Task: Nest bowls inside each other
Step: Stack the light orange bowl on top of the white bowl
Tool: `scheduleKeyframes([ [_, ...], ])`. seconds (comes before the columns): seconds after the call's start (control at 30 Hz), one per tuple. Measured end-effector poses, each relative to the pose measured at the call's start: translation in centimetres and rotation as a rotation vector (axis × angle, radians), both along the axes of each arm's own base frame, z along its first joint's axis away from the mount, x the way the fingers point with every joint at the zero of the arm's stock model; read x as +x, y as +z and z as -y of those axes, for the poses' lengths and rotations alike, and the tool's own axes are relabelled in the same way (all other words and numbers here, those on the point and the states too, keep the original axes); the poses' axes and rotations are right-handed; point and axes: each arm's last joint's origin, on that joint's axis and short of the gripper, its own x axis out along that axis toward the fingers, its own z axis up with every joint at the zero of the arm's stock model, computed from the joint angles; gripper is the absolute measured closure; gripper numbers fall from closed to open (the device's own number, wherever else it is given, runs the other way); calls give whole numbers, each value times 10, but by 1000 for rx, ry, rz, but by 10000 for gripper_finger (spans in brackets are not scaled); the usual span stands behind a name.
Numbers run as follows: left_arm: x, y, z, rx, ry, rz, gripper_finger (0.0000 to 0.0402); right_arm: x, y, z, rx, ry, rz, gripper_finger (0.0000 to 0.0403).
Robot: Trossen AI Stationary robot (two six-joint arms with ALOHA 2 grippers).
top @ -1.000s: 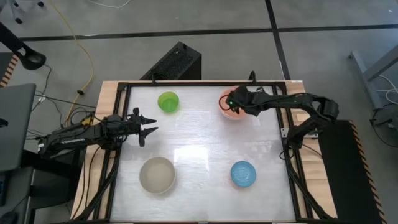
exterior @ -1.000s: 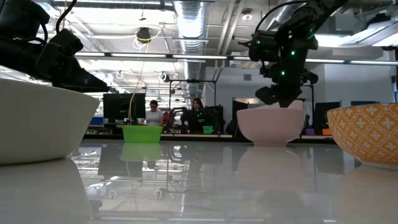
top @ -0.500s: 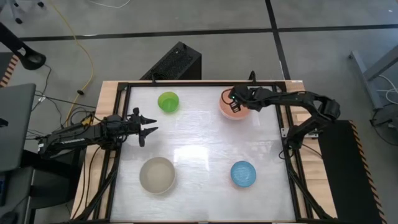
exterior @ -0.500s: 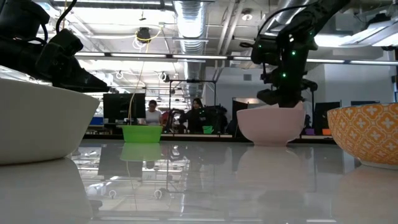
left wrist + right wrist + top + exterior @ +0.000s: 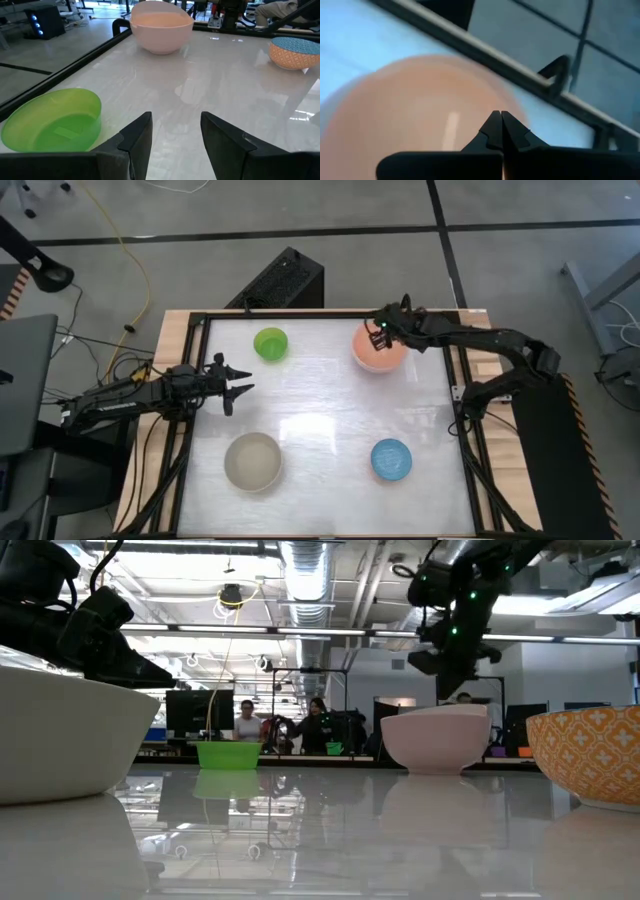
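A salmon-orange bowl (image 5: pixel 378 348) appears to sit inside a pale pink one (image 5: pixel 435 738) at the table's far right. My right gripper (image 5: pixel 381 331) hangs shut above that stack's far rim, clear of it (image 5: pixel 446 665); its wrist view looks down into the salmon inside (image 5: pixel 420 120). The green bowl (image 5: pixel 270 343) stands at the far left, the grey-beige bowl (image 5: pixel 252 461) at the near left and the blue bowl (image 5: pixel 391 459) at the near right, each on its base. My left gripper (image 5: pixel 236 381) waits open at the left edge, near the green bowl (image 5: pixel 55 122).
A black frame (image 5: pixel 300 314) runs around the white table top. The middle of the table between the bowls (image 5: pixel 320 410) is bare. In the low view, people sit at desks far behind the table (image 5: pixel 315 720).
My right gripper has risen out of the salmon bowl and drawn a little toward the table's far edge, tipping less steeply downward, its fingers still shut. The bowls have stayed where they were.
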Motion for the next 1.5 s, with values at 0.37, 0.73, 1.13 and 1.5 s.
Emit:
scheduleKeyframes([
  [0.37,0,0,0,0,0,0,244,7,-22,10,-148,-150,-40,398],
  [0.73,0,0,0,0,0,0,244,21,-51,15,-149,-175,-136,398],
  [1.13,0,0,0,0,0,0,244,11,-38,7,-120,-168,-117,398],
  [1.5,0,0,0,0,0,0,244,3,-51,-28,-127,-242,-125,398],
])
